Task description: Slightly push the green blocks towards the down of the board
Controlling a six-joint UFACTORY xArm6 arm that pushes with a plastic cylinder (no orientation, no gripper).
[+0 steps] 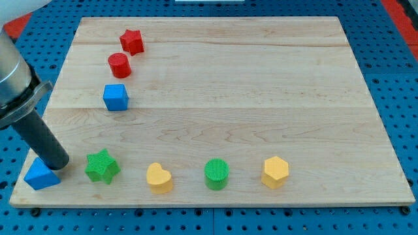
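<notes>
A green star block (pixel 102 166) lies near the board's bottom left. A green cylinder (pixel 217 173) stands at the bottom middle. My tip (pixel 59 165) is at the bottom left, between a blue triangular block (pixel 41 175) and the green star. It touches or nearly touches the blue block and sits a little to the left of the star.
A yellow heart (pixel 159 177) lies between the two green blocks and a yellow hexagon (pixel 275 172) right of the cylinder. A red star (pixel 132 41), a red cylinder (pixel 119 65) and a blue cube (pixel 115 96) stand at the upper left. The wooden board (pixel 261 98) rests on blue pegboard.
</notes>
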